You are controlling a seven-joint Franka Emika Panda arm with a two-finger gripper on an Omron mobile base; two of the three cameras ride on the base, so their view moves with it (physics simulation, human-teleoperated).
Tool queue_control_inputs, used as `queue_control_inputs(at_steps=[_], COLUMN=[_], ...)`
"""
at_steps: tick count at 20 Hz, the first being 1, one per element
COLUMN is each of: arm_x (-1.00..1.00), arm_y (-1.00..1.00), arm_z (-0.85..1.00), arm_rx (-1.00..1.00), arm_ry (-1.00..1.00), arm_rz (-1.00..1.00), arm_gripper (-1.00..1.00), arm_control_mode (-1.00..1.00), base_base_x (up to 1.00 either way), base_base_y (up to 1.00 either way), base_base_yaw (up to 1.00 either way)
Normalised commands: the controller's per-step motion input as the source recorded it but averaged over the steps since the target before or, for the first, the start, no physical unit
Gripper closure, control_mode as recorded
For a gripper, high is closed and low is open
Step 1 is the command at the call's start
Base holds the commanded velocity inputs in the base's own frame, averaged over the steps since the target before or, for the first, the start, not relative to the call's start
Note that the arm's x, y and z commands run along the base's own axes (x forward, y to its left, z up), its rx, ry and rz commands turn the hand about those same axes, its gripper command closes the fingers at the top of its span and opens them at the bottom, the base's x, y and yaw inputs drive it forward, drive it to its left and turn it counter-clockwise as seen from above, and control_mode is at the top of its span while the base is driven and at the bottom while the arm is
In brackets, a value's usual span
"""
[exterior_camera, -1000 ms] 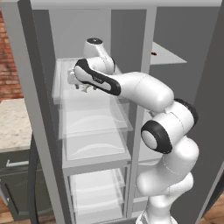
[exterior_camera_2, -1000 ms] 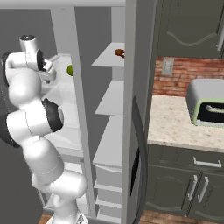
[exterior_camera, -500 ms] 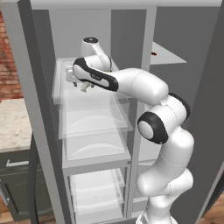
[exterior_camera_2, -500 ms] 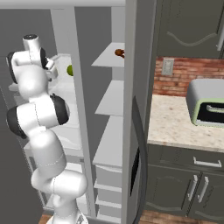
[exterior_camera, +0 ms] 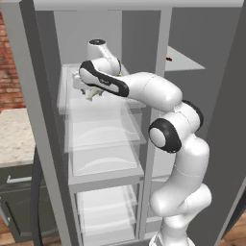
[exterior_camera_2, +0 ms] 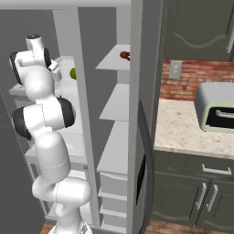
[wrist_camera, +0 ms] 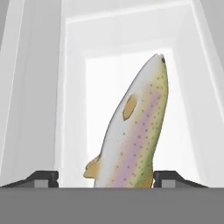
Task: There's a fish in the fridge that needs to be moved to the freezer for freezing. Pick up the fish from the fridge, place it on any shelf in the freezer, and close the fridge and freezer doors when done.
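Note:
The fish, pale silvery with pink and yellow-green speckled flanks, lies on a clear glass shelf high in the fridge. It points away from the hand. My gripper straddles its tail end. The right fingertip sits at the fish's edge, and the left fingertip stands a little apart from it, so the jaws are open around the fish. In the left base view the gripper reaches onto that upper shelf with the pale fish under it. The freezer stands open beside it.
A green ball rests on the same glass shelf, behind the arm. A small brown item lies on the freezer's top shelf. The freezer door stands open edge-on, the fridge door to the left. A toaster oven sits on the counter.
The arm's elbow has risen and straightened while the hand stayed over the upper shelf. The fingers have drawn in towards the fish.

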Motion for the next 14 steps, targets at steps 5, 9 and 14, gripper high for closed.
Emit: queue_control_inputs(at_steps=[5,9,14], arm_x=[0.00,-0.10,-0.16], arm_y=[-0.42,-0.33,-0.03], arm_z=[-0.66,-0.66,-0.58], arm_rx=[0.00,0.00,0.00], arm_ry=[0.12,0.03,0.00], arm_rz=[-0.05,-0.01,0.00], arm_gripper=[1.00,1.00,1.00], arm_control_mode=[-1.00,-1.00,-1.00], base_base_x=[0.00,0.00,0.00], base_base_y=[0.00,0.00,0.00], base_base_yaw=[0.00,0.00,0.00])
